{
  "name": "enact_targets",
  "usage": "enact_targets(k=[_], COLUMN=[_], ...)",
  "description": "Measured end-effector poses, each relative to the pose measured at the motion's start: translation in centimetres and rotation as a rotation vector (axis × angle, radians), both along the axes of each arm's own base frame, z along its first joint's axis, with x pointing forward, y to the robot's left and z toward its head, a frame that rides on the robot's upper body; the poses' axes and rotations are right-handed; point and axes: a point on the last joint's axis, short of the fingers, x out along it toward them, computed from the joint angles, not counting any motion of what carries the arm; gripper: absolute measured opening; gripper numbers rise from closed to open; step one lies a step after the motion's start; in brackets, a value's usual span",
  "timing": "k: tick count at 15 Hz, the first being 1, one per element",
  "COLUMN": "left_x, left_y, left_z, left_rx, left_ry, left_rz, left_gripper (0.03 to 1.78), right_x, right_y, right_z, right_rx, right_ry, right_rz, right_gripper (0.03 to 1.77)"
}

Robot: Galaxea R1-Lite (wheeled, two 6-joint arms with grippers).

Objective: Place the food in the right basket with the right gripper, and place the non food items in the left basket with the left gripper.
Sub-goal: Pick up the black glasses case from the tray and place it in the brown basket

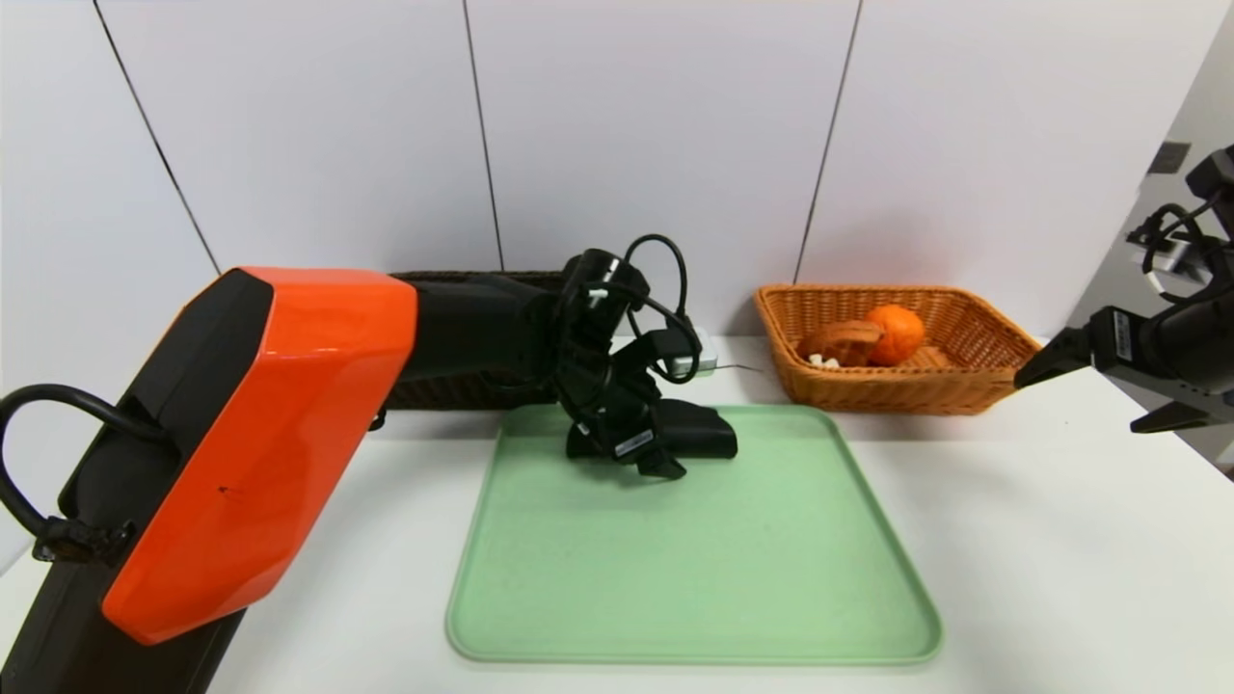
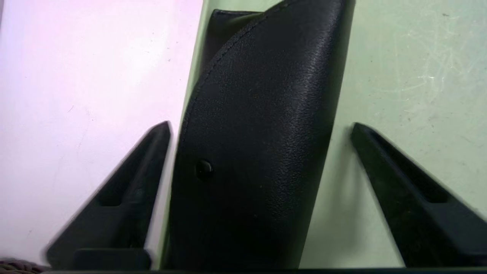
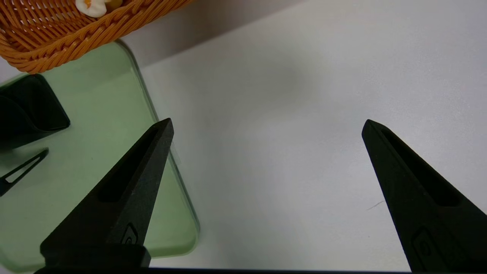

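I could read no text, brand or number anywhere; small white labels on the left gripper and right gripper stayed too small to make out.

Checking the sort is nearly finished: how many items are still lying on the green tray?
1. A black case lies at the tray's far edge, between the open fingers of the left tool. The arm could hide something small behind it.
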Motion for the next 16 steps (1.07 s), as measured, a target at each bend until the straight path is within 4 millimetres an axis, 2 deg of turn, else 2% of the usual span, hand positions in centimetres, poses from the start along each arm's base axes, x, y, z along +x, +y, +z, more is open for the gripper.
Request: enact_targets(k=[3, 8, 11, 13, 16], left_x=[0.1, 0.1, -0.4, -1.1, -2.4], left_y=[-0.1, -0.1, -0.2, -0.6, -1.5], left_z=[-0.1, 0.0, 0.7, 1.6, 3.7], left_rx=[0.000, 0.000, -0.005, -0.021, -0.090], left_ry=[-0.005, -0.011, -0.017, -0.023, -0.034], left_rz=[0.002, 0.005, -0.002, -0.008, 0.009], left_gripper=[1.10, 0.59, 0.50, 0.38, 0.33], right_x=[0.0, -0.1, -0.1, -0.1, -0.1], right_y=[0.0, 0.0, 0.0, 0.0, 0.0], right_z=[0.0, 0.1, 0.1, 0.2, 0.1], right_rx=[0.001, 0.000, 0.000, 0.000, 0.000], right_ry=[-0.001, -0.004, -0.005, -0.006, -0.003], right_rz=[0.001, 0.002, 0.002, 0.002, 0.000], right_gripper=[1.71, 1.71, 1.71, 1.71, 1.71])
